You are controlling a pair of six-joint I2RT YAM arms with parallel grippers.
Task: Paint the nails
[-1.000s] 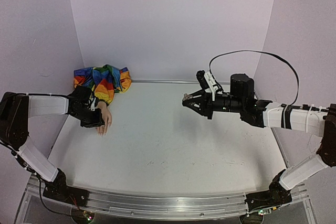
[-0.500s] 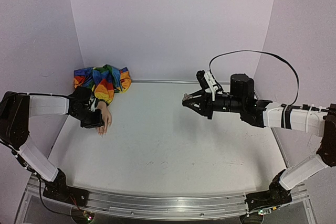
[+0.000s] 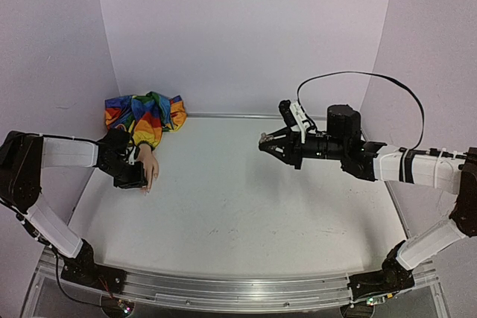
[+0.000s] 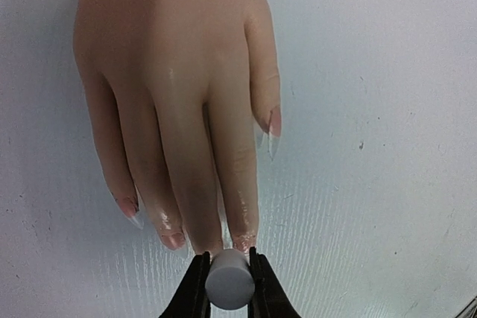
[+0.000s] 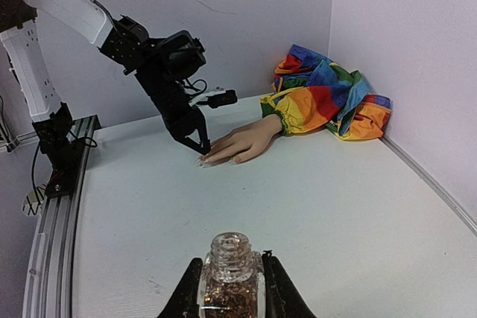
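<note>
The pale mannequin hand point(image 4: 171, 72) lies palm down on the white table, its rainbow sleeve point(image 3: 145, 113) at the back left corner. Its nails point(image 4: 173, 240) look glossy at the fingertips. My left gripper point(image 4: 229, 266) is shut on a white brush cap point(image 4: 229, 287) right by the index and middle fingertips; the brush itself is hidden under the cap. In the top view the left gripper point(image 3: 140, 182) sits at the hand's point(image 3: 150, 167) fingertips. My right gripper point(image 5: 231, 288) is shut on an open glass bottle of glitter polish point(image 5: 231, 277), held above the table at the right point(image 3: 265, 144).
Lilac walls close in the table at the back and on both sides. An aluminium rail point(image 3: 223, 288) runs along the near edge. A black cable point(image 3: 358, 74) loops above the right arm. The left arm's base point(image 5: 63, 154) stands by the rail.
My left gripper has shifted slightly toward the near edge along the fingers, to the fingertips. The right arm and the bottle have not moved.
</note>
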